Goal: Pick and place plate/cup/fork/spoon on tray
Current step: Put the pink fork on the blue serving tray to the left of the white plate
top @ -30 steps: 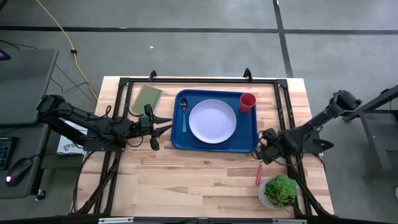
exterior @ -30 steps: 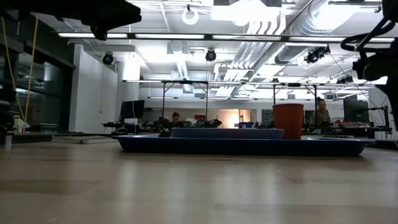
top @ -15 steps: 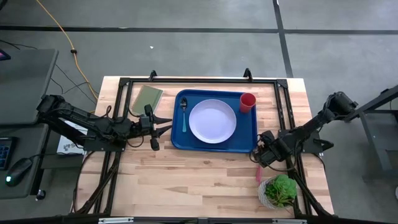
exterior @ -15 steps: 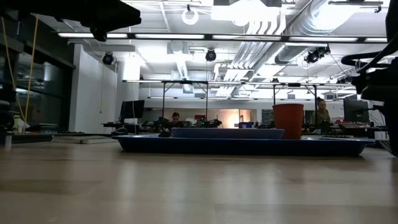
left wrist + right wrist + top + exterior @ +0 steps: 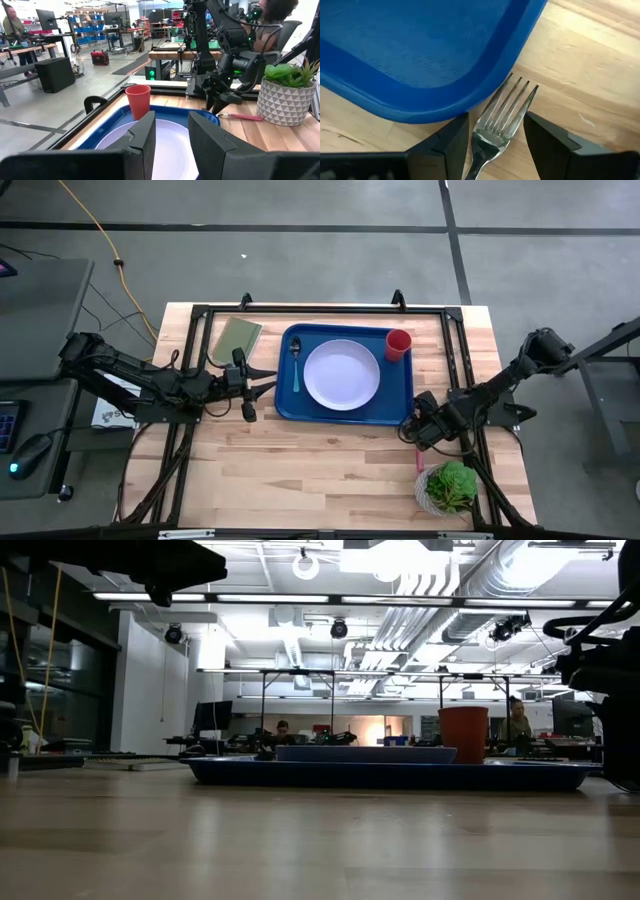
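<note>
The blue tray (image 5: 290,402) lies at the table's far middle. On it are the pale plate (image 5: 343,375), the red cup (image 5: 398,344) at its far right corner, and the teal-handled spoon (image 5: 296,366) along its left side. The fork (image 5: 506,112) lies flat on the table by the tray's near right corner (image 5: 470,95); its pink handle (image 5: 419,461) points to the near edge. My right gripper (image 5: 496,121) is open, low over the fork, one finger on either side of its neck. My left gripper (image 5: 270,379) is open and empty at the tray's left edge.
A potted plant (image 5: 450,488) in a patterned pot stands at the near right, just beyond the fork's handle. A flat olive-green rectangle (image 5: 236,338) lies at the far left. A black frame (image 5: 455,360) runs along the table's edges. Bare wood lies near the table's front.
My right gripper has moved down and a little toward the table's near edge, coming over the fork's tine end. The fork has shifted slightly, and everything on the tray has stayed where it was.
</note>
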